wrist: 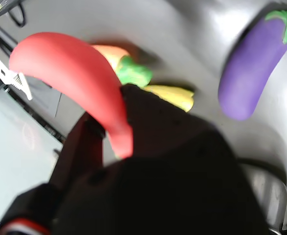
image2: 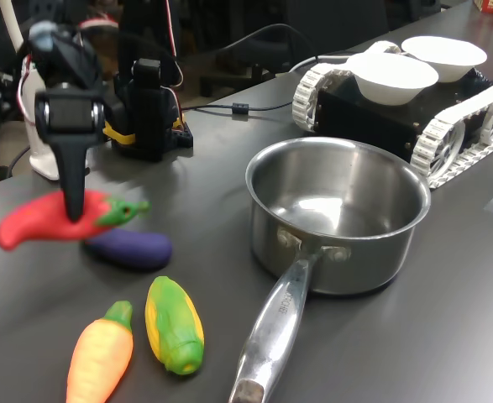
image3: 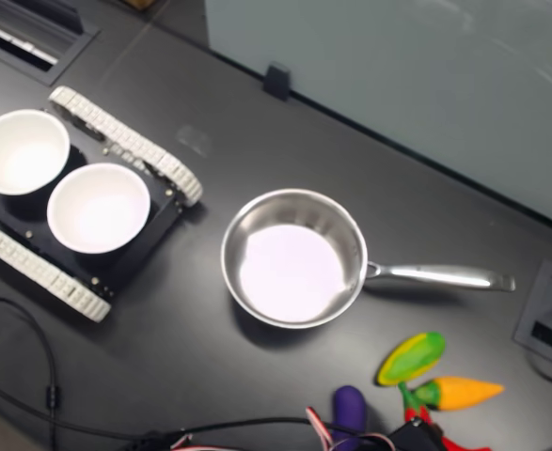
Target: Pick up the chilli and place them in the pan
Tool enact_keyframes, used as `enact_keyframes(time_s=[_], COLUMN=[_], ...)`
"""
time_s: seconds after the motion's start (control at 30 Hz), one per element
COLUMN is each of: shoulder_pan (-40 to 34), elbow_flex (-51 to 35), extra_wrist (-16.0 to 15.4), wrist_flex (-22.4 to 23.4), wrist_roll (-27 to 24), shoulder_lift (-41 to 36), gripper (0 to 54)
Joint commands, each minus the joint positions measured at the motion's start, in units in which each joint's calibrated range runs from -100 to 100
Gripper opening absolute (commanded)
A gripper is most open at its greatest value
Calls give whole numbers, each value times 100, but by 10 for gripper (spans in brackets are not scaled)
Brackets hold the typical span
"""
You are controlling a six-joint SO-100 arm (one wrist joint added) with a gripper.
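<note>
One red chilli point(image2: 49, 221) is pinched around its middle by the tool point(image2: 76, 206), held level; the empty pan point(image2: 337, 217) lies toward three o'clock in the first exterior view.

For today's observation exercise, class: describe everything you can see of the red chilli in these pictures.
The chilli is a smooth, curved, matte red toy pepper with a green stem cap, seemingly soft plastic or foam. It is lifted off the dark table, roughly level, with the gripper shut on its middle, jaws pressing both sides. In the first exterior view it hangs above the purple eggplant, left of the pan. Nothing else touches it.
</note>
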Motion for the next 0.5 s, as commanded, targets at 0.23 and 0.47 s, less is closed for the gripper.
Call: enact_keyframes(time_s=[0.23,0.47], shoulder_pan=[225,-51], elbow_flex=[186,176], extra_wrist=[-677,-803], wrist_flex=[-205,-205], wrist_roll=[-640,-1035], shoulder_lift=[-1694,-2394], gripper=[0,0])
